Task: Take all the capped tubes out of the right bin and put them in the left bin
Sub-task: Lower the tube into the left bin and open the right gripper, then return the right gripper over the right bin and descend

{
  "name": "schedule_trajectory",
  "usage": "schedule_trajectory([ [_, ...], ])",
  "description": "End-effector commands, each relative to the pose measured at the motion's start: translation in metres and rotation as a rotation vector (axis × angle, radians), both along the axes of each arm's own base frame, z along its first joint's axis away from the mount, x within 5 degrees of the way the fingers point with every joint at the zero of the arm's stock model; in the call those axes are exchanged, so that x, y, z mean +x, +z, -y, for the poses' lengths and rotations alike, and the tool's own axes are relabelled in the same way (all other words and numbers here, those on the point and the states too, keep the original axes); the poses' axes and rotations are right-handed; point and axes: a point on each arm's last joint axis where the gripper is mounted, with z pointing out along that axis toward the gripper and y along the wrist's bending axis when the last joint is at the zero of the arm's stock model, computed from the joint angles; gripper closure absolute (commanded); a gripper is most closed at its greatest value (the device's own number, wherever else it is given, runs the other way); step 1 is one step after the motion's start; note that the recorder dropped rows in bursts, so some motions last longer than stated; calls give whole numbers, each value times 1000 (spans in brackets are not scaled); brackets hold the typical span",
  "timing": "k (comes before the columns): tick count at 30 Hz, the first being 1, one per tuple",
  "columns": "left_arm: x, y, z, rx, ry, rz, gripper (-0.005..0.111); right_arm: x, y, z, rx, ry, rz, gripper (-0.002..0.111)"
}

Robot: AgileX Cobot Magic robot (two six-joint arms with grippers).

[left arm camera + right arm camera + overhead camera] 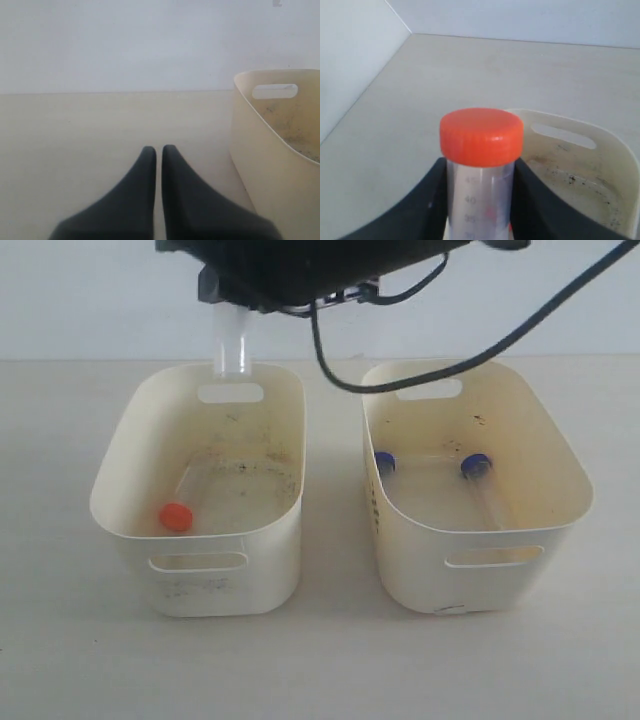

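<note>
Two blue-capped tubes (478,472) lie in the right bin (480,580). Right end effector (480,169) clamps an orange-capped tube (481,136) over the left bin (220,585) for release; left end effector (158,150) is closed, empty.

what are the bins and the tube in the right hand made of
The left bin and right bin: likely moulded plastic, cream, smooth semi-matte; thin walls, rounded corners, cut handle slots. The held tube: clear, probably plastic, with printed graduations; its orange cap looks like ribbed matte plastic.
</note>
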Motion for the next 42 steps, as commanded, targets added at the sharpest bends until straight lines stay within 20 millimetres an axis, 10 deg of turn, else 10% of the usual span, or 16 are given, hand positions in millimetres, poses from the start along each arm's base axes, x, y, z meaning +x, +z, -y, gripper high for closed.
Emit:
schedule_trajectory([
  [1, 0, 2, 0, -16, 1, 8, 102, 3, -24, -24, -14, 23, -2, 108],
  [7, 0, 2, 0, -16, 1, 8, 102, 8, -58, -35, -70, 43, -77, 103],
  [16, 0, 2, 0, -16, 1, 8, 102, 8, -69, -36, -96, 57, -123, 42],
  [27, 0, 2, 0, -16, 1, 8, 102, -1, -43, -22, -237, 119, -4, 41],
  [34, 0, 2, 0, -16, 1, 8, 102, 11, -6, 37, -213, -79, -37, 41],
  [42, 0, 2, 0, -16, 1, 8, 102, 23, -25, 107, -361, -206, -317, 41],
])
